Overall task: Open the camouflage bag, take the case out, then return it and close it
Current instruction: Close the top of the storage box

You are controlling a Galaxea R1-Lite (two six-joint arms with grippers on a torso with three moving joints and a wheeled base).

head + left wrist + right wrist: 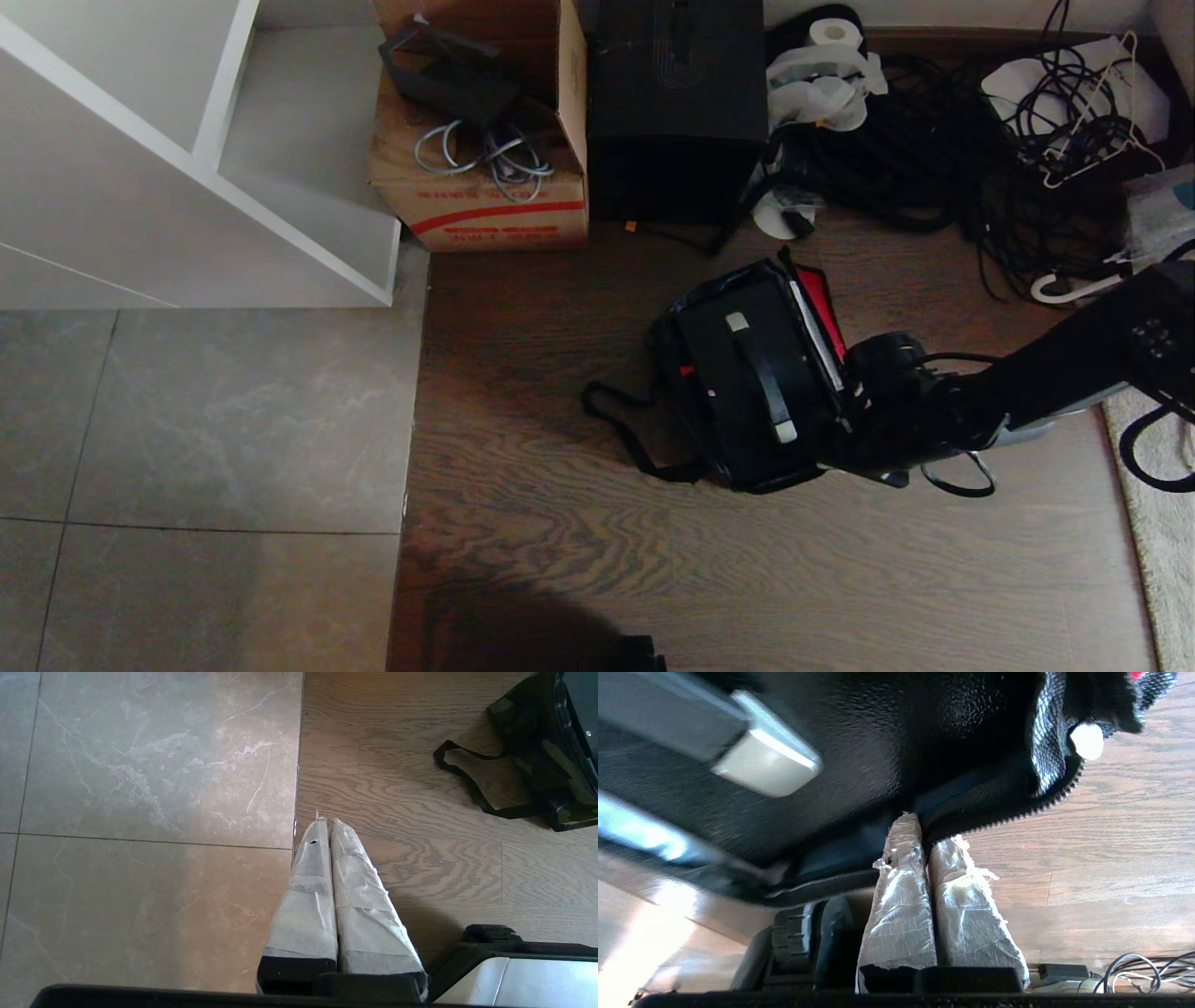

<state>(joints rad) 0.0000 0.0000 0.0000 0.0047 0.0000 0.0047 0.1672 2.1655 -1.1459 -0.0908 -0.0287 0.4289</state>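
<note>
Our right arm [1074, 369] reaches in from the right side of the head view, stretched low and nearly level, with its wrist turned toward the left. At its end, our right gripper [927, 833] has its two tape-wrapped fingers [901, 896] pressed together, with a thin fold of the camouflage bag [1017, 798] edge pinched between the tips. One finger lies inside that edge, the other outside it. Our left gripper [327, 821] hangs parked, pointing down, its wrapped fingers [359, 896] closed flat against each other with nothing between them. Our left arm is not seen in the head view.
</note>
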